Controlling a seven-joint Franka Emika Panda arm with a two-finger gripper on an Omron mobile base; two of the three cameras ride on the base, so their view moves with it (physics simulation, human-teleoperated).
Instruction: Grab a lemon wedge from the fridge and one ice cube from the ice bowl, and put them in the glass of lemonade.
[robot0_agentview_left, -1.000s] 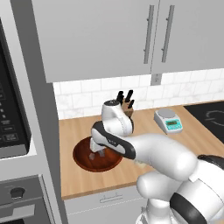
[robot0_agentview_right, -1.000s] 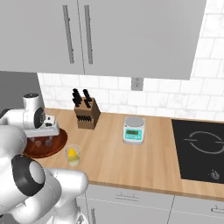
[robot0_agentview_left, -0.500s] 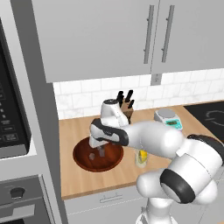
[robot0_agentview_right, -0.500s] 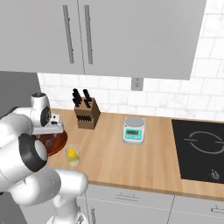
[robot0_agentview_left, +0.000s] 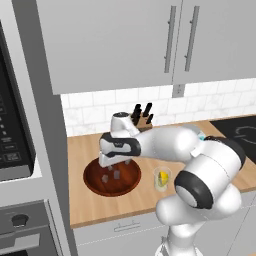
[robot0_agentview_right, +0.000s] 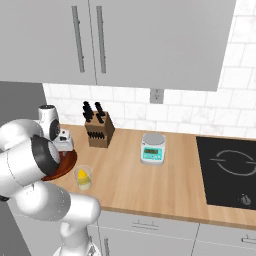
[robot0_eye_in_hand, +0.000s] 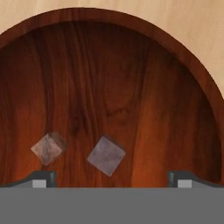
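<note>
Inside the reddish-brown ice bowl (robot0_eye_in_hand: 183, 65) lie two cloudy ice cubes (robot0_eye_in_hand: 106, 155).

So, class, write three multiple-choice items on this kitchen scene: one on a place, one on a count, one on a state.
1. Where does the glass of lemonade stand?
A. On the hob
B. On the counter beside the ice bowl
C. Inside the bowl

2. How many ice cubes does the hand view show?
A. Two
B. Five
C. None

3. How do the gripper jaws stand?
A. Shut on a cube
B. Shut, empty
C. Open over the bowl

Key: 1 B, glass on wood next to the bowl. 2 A, one ice cube and another ice cube. 3 C, tips wide apart, nothing between.
</note>
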